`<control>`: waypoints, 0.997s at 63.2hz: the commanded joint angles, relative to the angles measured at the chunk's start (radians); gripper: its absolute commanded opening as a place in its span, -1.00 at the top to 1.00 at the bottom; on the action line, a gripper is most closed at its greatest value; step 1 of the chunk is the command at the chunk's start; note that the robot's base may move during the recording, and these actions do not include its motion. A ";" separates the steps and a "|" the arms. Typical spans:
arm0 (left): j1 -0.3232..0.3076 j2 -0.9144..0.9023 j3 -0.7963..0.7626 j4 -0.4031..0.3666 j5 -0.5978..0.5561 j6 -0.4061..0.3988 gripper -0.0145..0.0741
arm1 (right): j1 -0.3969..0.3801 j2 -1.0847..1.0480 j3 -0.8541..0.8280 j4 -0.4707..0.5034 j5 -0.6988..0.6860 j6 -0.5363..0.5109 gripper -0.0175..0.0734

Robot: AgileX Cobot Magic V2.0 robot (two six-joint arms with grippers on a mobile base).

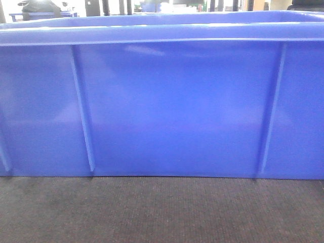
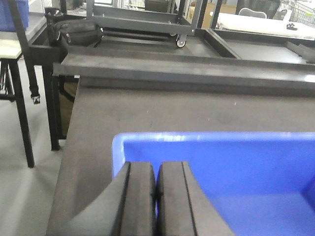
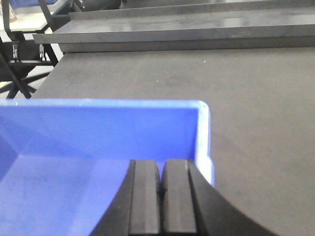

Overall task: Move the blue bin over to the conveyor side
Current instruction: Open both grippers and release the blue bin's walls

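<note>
Blue bin (image 1: pixel 172 106) on conveyor (image 1: pixel 162 210); left claw (image 2: pixel 156 196), right claw (image 3: pixel 161 201) pinched closed on its rim.

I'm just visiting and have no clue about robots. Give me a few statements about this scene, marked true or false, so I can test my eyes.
1. The blue bin sits on the conveyor. True.
2. The bin is full of boxes. False: the interior seen from the wrist views looks empty.
3. The left end effector has its fingers pressed together. True.
4. The right end effector is spread wide open. False: its fingers also meet.
5. The bin is red. False: it is bright blue.
</note>
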 commanded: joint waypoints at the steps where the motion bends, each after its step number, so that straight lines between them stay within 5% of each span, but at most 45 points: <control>1: -0.005 -0.074 0.099 0.000 -0.069 0.000 0.69 | 0.001 -0.108 0.129 -0.024 -0.126 -0.010 0.79; 23: -0.005 -0.446 0.495 0.000 -0.151 0.000 0.69 | 0.001 -0.503 0.548 -0.069 -0.329 -0.010 0.79; 37: -0.005 -0.721 0.719 0.003 -0.165 0.000 0.69 | 0.001 -0.749 0.734 -0.072 -0.338 -0.010 0.79; 63: -0.005 -1.003 0.788 0.027 -0.162 0.000 0.69 | 0.001 -0.926 0.779 -0.071 -0.332 -0.010 0.79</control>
